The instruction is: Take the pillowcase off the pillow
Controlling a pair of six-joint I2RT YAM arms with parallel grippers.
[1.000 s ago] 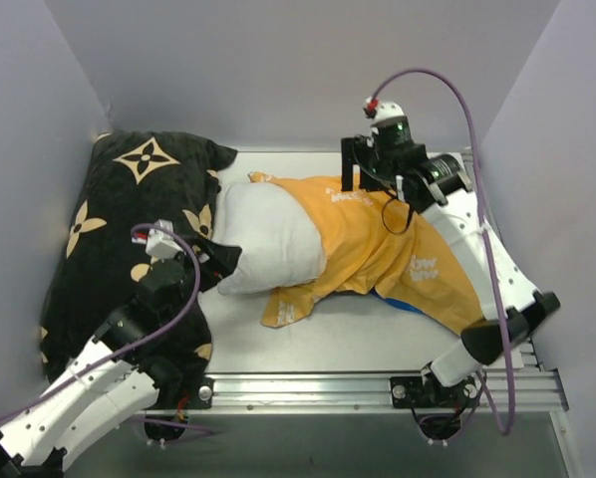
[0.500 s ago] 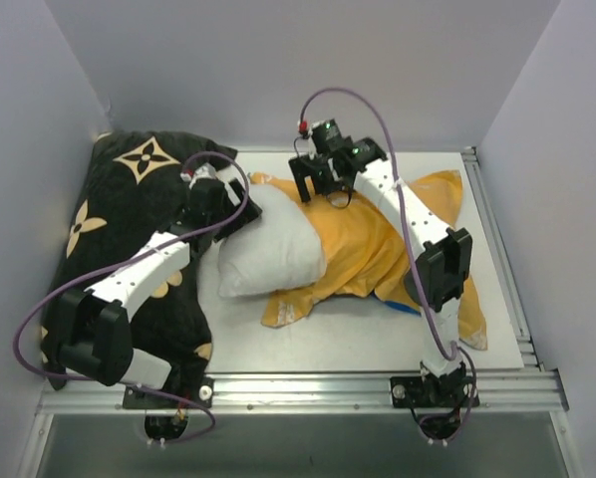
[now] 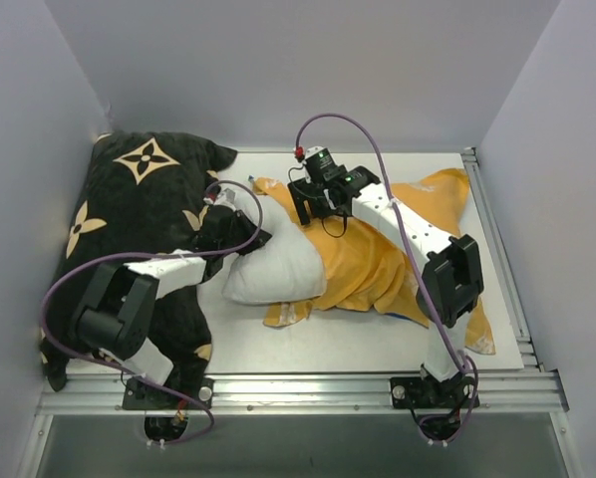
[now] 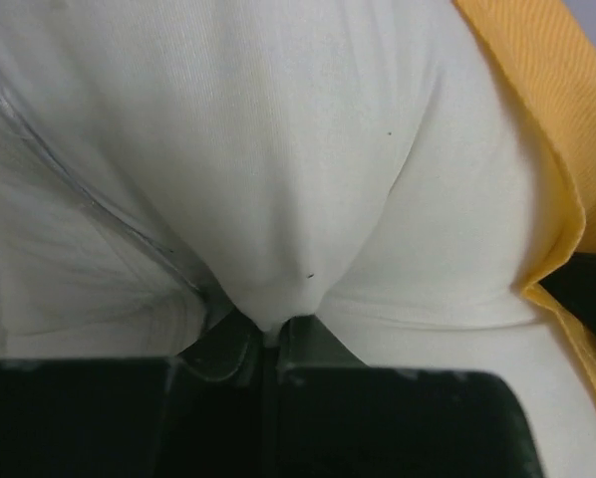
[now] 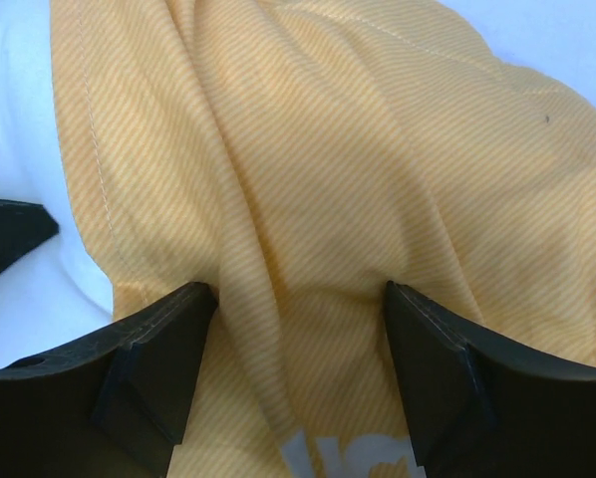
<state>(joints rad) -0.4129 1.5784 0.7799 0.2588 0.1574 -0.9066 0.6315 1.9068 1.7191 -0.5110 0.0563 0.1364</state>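
Observation:
The white pillow lies mid-table, its left half bare. Its right half sits inside the orange-yellow pillowcase, which trails off to the right. My left gripper is at the pillow's upper left end. In the left wrist view it is shut on a pinch of the white pillow, with the pillowcase hem at the right. My right gripper is on the pillowcase's open end. In the right wrist view it stands open, its fingertips pressing into the orange pillowcase, a fold between them.
A black cushion with tan flower marks fills the left side, under my left arm. Grey walls close in at the left, back and right. A metal rail runs along the near edge of the table.
My left gripper has closed on the pillow's bare end after standing open beside it. My right gripper has come down onto the pillowcase near its hem and narrowed slightly.

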